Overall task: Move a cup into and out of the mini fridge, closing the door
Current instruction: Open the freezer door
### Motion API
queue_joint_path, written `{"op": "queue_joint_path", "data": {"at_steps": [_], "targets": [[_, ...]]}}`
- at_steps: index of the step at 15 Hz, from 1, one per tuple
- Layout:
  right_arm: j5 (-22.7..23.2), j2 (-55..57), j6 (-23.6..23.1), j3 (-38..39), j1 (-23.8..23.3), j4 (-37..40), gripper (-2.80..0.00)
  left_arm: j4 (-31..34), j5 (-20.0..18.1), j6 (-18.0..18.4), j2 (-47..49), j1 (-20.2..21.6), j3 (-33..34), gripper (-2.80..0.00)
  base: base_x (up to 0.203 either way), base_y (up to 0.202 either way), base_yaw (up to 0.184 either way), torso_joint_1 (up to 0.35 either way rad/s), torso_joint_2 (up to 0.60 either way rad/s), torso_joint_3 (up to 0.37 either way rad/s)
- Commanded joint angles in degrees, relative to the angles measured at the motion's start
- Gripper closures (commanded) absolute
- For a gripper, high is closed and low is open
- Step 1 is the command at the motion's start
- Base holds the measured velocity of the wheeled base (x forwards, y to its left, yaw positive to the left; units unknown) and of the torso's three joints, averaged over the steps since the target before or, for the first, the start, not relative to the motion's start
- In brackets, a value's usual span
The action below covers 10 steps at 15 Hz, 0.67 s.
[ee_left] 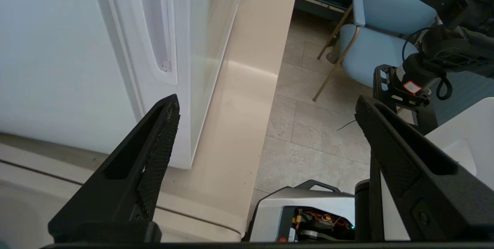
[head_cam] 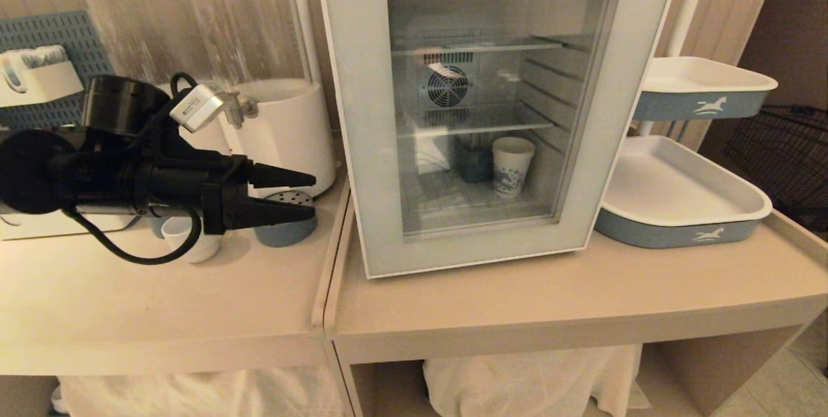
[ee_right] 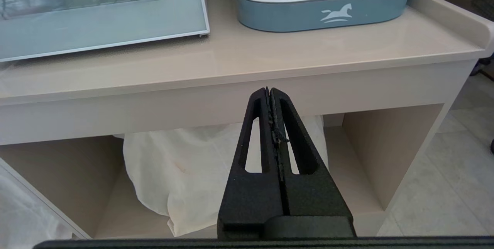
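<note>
Door [head_cam: 381, 145] of mini fridge [head_cam: 498, 106] shut, frame centre; cup [head_cam: 194, 242] lower left, under left gripper [head_cam: 307, 196], jaws spread, empty. Right gripper [ee_right: 272, 98] closed, below counter. Risk: descending arm knocks cup over.

A beige table [head_cam: 517, 300] is set against a ribbed, pale panelled wall [head_cam: 731, 10], with a second table [head_cam: 129, 313] butted up on its left. White cloth [ee_right: 200, 164] is seen bundled in the open space beneath. The floor [ee_left: 308, 125] is laid with grey stone tiles, on which a pale blue padded chair [ee_left: 386, 29] is placed.
</note>
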Motion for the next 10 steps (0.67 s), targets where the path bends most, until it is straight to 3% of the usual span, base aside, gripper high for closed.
{"op": "queue_joint_path", "data": {"at_steps": [1,4,10], "targets": [[-0.01,0.08,0.03,0.01,0.01,0.00,0.00,0.04,-0.48,0.12,0.25,-0.75,-0.44,-2.80,0.000,0.000,0.000,0.000,0.00,0.000],[-0.01,0.08,0.03,0.01,0.01,0.00,0.00,0.05,-0.20,0.04,0.54,-3.10,-1.13,-2.80,0.000,0.000,0.000,0.000,0.00,0.000],[-0.01,0.08,0.03,0.01,0.01,0.00,0.00,0.04,0.23,0.49,2.45,-3.65,-1.84,-2.80,0.000,0.000,0.000,0.000,0.00,0.000]]}}
